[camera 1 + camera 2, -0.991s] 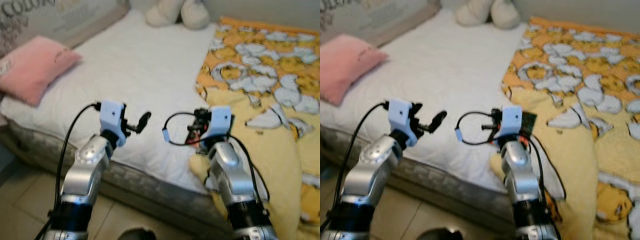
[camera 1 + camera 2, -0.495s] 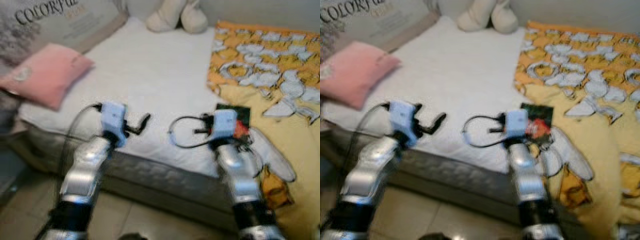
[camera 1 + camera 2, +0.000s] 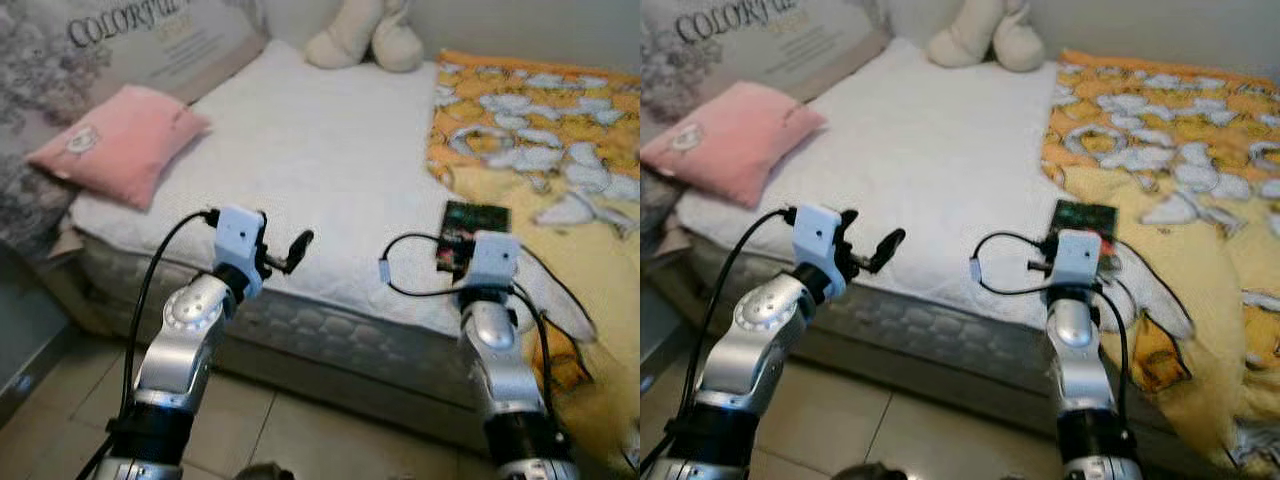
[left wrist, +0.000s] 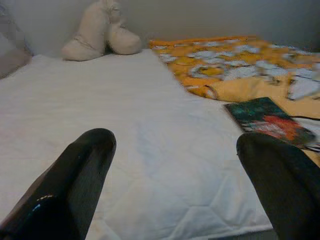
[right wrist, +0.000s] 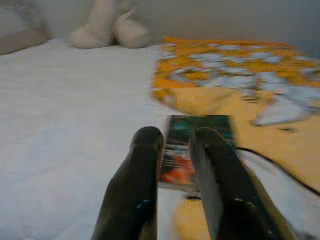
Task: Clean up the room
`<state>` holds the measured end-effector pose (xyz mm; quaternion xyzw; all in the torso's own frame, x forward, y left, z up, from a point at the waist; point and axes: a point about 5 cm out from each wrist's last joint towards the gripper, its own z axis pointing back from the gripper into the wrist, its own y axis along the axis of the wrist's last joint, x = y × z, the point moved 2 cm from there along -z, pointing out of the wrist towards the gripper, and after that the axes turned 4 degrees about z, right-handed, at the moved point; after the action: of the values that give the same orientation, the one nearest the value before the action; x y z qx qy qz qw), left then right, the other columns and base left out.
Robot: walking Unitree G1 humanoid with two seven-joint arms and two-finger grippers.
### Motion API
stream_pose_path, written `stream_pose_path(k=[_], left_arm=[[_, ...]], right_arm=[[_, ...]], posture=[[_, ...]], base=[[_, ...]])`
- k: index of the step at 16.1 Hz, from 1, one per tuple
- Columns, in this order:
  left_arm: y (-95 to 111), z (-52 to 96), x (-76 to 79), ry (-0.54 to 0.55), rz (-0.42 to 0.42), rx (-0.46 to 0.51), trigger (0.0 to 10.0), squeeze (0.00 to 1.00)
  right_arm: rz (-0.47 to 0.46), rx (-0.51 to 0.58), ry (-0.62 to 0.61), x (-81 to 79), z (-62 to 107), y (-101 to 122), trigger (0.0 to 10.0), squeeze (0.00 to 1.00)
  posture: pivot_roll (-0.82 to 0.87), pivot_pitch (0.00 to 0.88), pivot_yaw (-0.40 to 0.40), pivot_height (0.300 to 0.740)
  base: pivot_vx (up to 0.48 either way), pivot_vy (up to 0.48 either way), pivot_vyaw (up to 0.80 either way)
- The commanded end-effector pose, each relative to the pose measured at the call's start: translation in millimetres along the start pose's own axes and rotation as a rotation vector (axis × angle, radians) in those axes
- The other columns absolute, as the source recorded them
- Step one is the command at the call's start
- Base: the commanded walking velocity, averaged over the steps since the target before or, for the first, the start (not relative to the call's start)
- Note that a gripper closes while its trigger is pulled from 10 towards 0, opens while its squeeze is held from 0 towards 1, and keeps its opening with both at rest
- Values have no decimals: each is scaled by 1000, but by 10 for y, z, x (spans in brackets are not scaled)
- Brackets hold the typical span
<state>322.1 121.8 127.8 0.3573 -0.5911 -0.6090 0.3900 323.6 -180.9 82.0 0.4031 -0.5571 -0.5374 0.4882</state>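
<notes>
- At the bed's near edge, tidying looks barely started by my judgement: nothing is carried, and everything lies on the bed (image 3: 300, 150).
- Bed, count one: white mattress cover, bare across the middle.
- Blanket (image 3: 540, 130), count one: yellow and orange print, rumpled over the robot's right side of the bed, one fold spilling off the near edge. Judged still to be straightened.
- Large printed cushion (image 3: 150, 40), count one, at the head end on the robot's left.
- Pink pillow (image 3: 120, 140), count one, just beside that cushion and near the mattress edge.
- Plush toy (image 3: 365, 40), count one, cream, at the far end against the wall.
- Book (image 4: 267, 120), count one: dark green cover with a red picture, flat where blanket meets sheet. Judged the likeliest item to pick up next.
- Left pincer (image 4: 175, 165): released, fingers wide apart, over the mattress edge, holding nothing.
- Right pincer (image 5: 175, 150): fingers nearly together, empty, pointed at the book, apart from it.
</notes>
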Motion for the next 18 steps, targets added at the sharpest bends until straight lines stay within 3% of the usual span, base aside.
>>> stream_pose_path(k=[1, 6, 15, 17, 18], left_arm=[[24, -29, -4, 3, -8, 8, 10000, 0], [16, -65, 23, 2, 3, 10, 10000, 0], [64, -93, 111, -52, 5, 51, 10000, 0], [53, -98, 132, -62, 12, 48, 10000, 0], [45, -101, 126, -55, 25, 46, 10000, 0]], right_arm=[[8, -3, -41, 65, 15, -36, 10000, 1000], [-26, 23, 10, -30, 37, -15, 10000, 1000], [-3, 23, 31, -65, 7, -13, 10000, 1000], [53, 37, 43, -93, 8, 8, 10000, 1000], [56, 22, 55, -114, -1, -8, 10000, 800]], posture=[[63, 0, 21, 740], [54, 0, 20, 740], [52, 0, 17, 740], [50, 0, 17, 740], [50, 0, 17, 740]], base=[[0, 0, 0], [0, 0, 0], [0, -418, 0], [294, -373, 0], [356, 0, 0]])
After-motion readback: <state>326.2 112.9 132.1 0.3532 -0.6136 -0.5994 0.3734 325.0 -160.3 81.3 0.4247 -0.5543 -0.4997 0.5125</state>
